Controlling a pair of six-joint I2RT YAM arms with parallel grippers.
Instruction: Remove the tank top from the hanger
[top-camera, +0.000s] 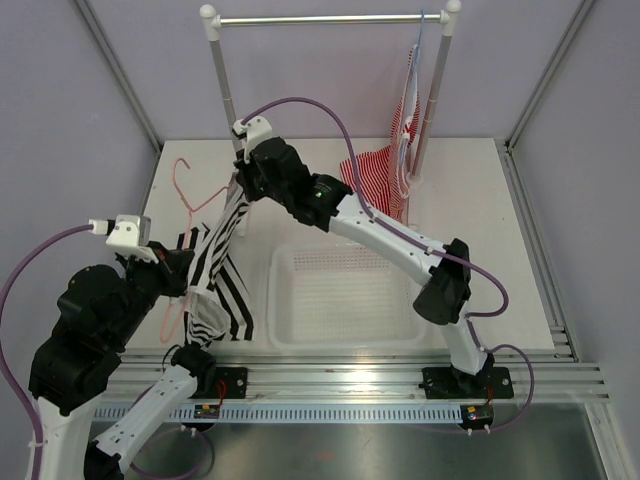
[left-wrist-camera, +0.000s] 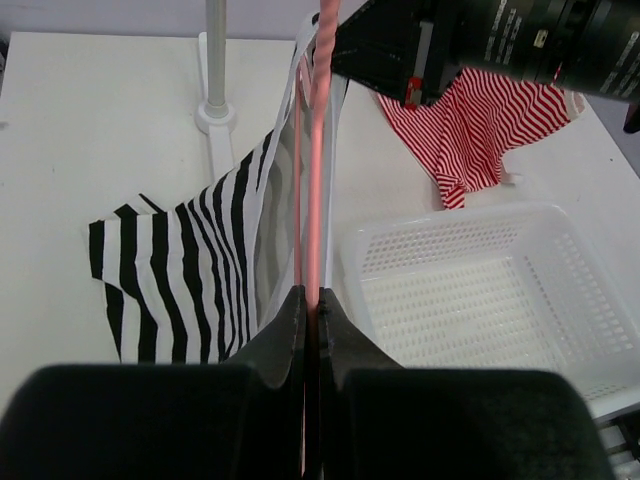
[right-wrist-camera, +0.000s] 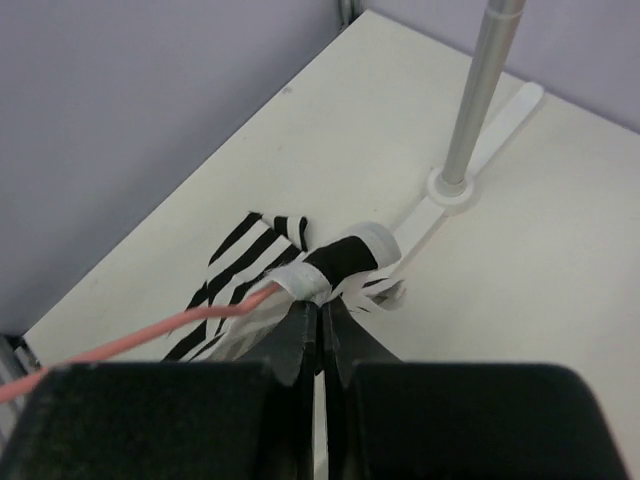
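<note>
Over the left half of the counter (top-camera: 480, 200), the tank top (top-camera: 225, 270) stretched taut between 2 hands, its lower part spread on the surface. The left hand (left-wrist-camera: 310, 305) was pinched tight on the hanger (left-wrist-camera: 319, 150). The right hand (right-wrist-camera: 320, 315) was closed on bunched striped cloth, with pink wire just beside it. Cloth hid most of the hanger. Whether the straps had cleared the wire could not be told.

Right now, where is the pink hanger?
In the left wrist view, the hanger rises from the left gripper, inside the tank top, left of the white basket.
</note>
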